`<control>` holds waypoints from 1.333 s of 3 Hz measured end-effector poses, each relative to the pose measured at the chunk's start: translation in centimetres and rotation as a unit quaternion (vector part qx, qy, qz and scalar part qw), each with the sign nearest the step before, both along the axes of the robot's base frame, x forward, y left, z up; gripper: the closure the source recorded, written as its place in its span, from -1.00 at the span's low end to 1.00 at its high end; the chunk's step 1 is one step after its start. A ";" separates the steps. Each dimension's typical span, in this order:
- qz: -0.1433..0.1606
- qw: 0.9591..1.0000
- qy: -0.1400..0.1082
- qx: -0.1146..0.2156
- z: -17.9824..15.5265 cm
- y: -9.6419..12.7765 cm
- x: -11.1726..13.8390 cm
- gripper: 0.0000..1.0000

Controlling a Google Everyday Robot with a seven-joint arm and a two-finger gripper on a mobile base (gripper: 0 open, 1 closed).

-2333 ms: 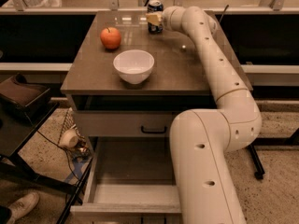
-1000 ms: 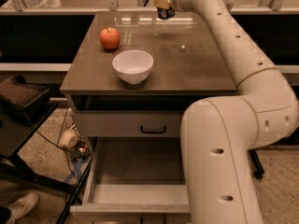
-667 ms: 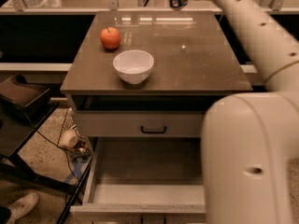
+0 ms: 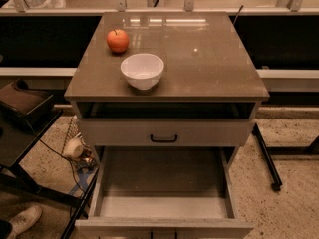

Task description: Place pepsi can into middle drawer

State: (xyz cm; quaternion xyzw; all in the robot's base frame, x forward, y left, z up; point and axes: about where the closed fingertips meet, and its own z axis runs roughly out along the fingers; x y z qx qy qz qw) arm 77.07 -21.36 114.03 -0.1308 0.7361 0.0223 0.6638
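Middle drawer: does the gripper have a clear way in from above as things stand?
Likely yes. The middle drawer is pulled out with a bare floor and nothing above its front part. The gripper is out of view, so its start point cannot be judged.

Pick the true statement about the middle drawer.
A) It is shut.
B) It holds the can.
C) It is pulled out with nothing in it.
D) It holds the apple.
C: the middle drawer stands pulled out and its floor is bare. The apple sits on the countertop near the bowl. Neither the can nor the gripper is in view.
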 end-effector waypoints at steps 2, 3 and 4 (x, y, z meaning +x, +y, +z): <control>0.078 0.994 0.081 -0.006 -9.0 4.7 -14.9 1.00; 0.122 0.980 0.152 0.021 -17.6 4.9 -18.3 1.00; 0.152 0.970 0.187 0.040 -22.7 3.0 -21.2 1.00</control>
